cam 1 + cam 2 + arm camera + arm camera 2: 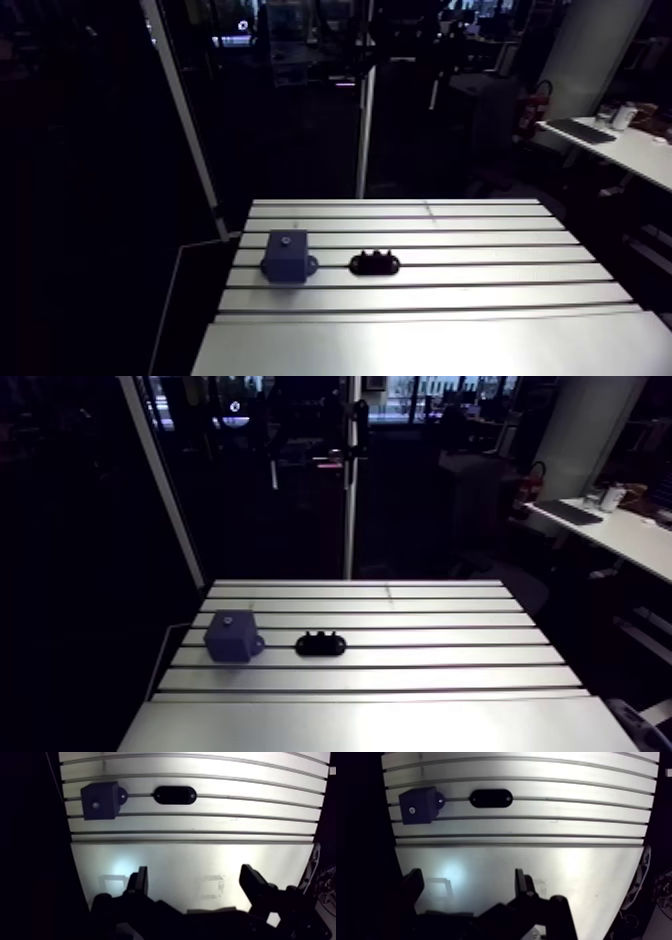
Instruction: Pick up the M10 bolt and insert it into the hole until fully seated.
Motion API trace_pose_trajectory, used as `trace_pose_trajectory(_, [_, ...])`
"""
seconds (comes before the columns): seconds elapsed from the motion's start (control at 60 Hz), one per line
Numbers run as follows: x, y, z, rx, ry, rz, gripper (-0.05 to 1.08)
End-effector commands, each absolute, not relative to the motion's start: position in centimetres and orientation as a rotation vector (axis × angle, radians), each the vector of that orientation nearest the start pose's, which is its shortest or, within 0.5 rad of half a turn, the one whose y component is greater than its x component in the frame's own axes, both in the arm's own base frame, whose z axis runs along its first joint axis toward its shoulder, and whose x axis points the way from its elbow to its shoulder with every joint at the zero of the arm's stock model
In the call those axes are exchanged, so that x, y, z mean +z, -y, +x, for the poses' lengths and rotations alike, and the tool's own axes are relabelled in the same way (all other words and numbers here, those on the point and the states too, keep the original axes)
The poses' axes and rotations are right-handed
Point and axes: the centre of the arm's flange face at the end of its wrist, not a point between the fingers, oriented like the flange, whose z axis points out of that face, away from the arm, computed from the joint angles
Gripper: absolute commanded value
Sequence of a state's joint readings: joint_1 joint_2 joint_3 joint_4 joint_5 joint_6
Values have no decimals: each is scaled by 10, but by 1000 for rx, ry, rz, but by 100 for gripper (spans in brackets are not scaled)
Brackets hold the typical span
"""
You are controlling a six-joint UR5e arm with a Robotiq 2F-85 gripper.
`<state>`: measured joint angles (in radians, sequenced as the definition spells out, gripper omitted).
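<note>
Gripper (194, 878) spread wide and empty, over the bare near part of the slotted aluminium table (280, 859). Well ahead, dark blue block (100, 800) with a small silvery bolt head on its top face. Just beside it but apart, black oval holder (174, 795) bearing three dark studs. M10 bolt not among them.

The gripper (194, 874) is seen in matte black; two blocky fingers (139, 886) are shown with squared tips; a dark angular housing (165, 919) is made out behind the fingers.
</note>
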<state>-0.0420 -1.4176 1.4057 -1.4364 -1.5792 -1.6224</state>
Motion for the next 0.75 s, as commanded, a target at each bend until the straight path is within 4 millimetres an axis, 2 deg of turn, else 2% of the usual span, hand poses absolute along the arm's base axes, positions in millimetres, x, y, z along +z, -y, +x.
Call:
trace_pose_trajectory(0.017, [478,110,-551,4,-3023,-18,0])
trace_pose_trajectory(0.75, [475,108,-552,25,-3020,-17,0])
